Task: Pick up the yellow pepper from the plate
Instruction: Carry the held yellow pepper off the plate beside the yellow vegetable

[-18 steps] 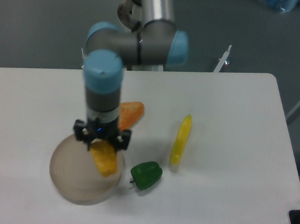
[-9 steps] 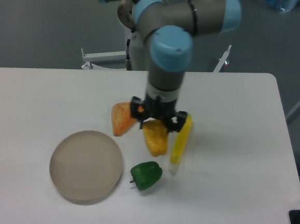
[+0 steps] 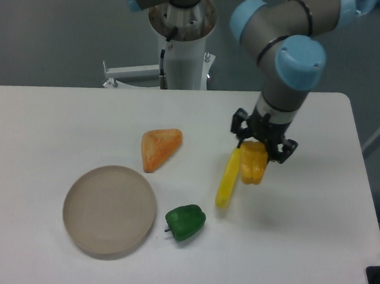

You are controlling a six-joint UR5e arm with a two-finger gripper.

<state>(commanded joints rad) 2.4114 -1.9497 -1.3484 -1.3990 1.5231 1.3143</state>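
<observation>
My gripper (image 3: 260,147) is shut on the yellow pepper (image 3: 252,165), a stubby orange-yellow lobed pepper that hangs below the fingers, above the table right of centre. The beige round plate (image 3: 109,209) lies at the front left with nothing on it, far to the left of the gripper. The pepper hangs just right of the long slender yellow vegetable (image 3: 227,180).
An orange wedge-shaped item (image 3: 158,147) lies left of centre. A green pepper (image 3: 185,222) lies by the plate's right rim. The arm's base (image 3: 183,29) stands behind the table's back edge. The table's right edge is near the gripper's right.
The gripper has carried the yellow pepper from over the plate to the right, past the orange wedge and the long yellow vegetable. The plate is left bare.
</observation>
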